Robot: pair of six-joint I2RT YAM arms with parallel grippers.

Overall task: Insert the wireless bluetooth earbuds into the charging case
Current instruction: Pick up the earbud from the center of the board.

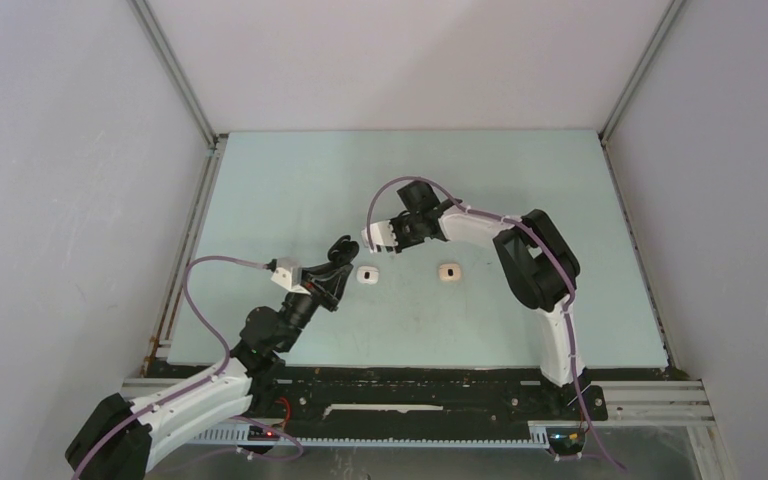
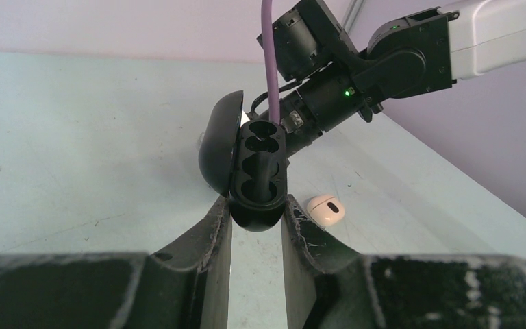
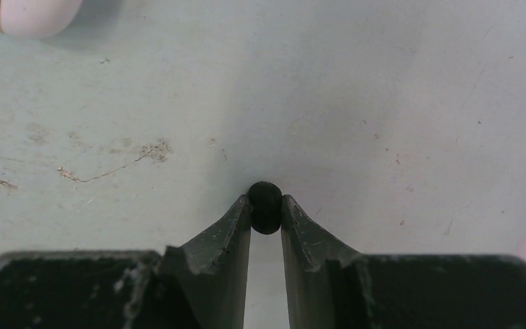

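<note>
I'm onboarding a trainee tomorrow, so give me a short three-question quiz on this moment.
1. True or false: the left tool holds the black charging case closed.
2. Multiple choice: the right tool grips A) a black earbud, B) a white earbud, C) nothing.
3. Short answer: how many pale cases lie on the table?

Key: 1 false, the case is open; 2 A; 3 two, one white and one cream.
</note>
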